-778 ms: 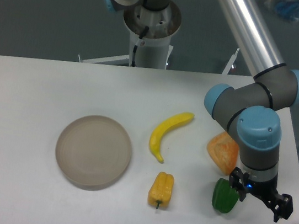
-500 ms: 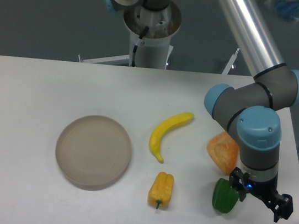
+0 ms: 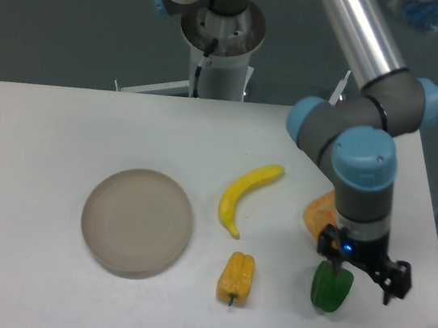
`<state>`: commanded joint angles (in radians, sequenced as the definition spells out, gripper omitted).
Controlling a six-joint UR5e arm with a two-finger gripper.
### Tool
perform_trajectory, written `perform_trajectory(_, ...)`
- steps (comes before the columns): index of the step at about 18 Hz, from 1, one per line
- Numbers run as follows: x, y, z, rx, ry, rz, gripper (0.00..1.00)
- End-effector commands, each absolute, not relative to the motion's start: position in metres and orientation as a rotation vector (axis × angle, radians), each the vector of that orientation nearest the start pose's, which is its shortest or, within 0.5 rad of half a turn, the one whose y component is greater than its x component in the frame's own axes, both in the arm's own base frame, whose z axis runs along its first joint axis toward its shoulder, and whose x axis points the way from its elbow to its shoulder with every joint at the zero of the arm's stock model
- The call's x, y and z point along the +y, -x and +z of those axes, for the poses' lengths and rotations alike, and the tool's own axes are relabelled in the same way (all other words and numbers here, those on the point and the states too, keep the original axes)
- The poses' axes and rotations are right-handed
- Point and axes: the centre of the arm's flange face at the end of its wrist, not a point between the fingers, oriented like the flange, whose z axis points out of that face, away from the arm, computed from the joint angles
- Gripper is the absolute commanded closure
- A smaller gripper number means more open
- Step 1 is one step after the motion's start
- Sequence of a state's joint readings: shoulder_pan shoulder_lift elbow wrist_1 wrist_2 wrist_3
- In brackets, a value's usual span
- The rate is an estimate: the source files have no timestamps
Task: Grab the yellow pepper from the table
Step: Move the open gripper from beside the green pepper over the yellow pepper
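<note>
- We see a round greyish plate (image 3: 137,222) lying left of centre.
- A yellow banana (image 3: 245,194) lies curved to its right.
- We see an orange fruit-like piece (image 3: 318,215) above a green pepper (image 3: 330,290).

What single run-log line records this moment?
gripper: open, above green pepper | small yellow bell pepper: untouched on white table | phase: approach

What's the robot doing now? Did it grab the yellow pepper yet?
Gripper open, empty, above green pepper. Yellow pepper not grabbed, lying on table. Nothing blocking it.
</note>
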<state>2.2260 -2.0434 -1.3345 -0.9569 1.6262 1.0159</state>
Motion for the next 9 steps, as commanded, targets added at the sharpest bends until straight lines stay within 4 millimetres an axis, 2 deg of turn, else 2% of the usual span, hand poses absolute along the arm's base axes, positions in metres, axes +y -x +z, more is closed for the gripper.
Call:
perform_trajectory(4,0.642,0.288,0.400,0.340,2.869,0.281,0.00)
perform_trajectory(6,0.644,0.277,0.393,0.266,2.881,0.214,0.00)
perform_trajectory(9,0.641,0.266,0.371,0.235,2.869,0.079,0.00)
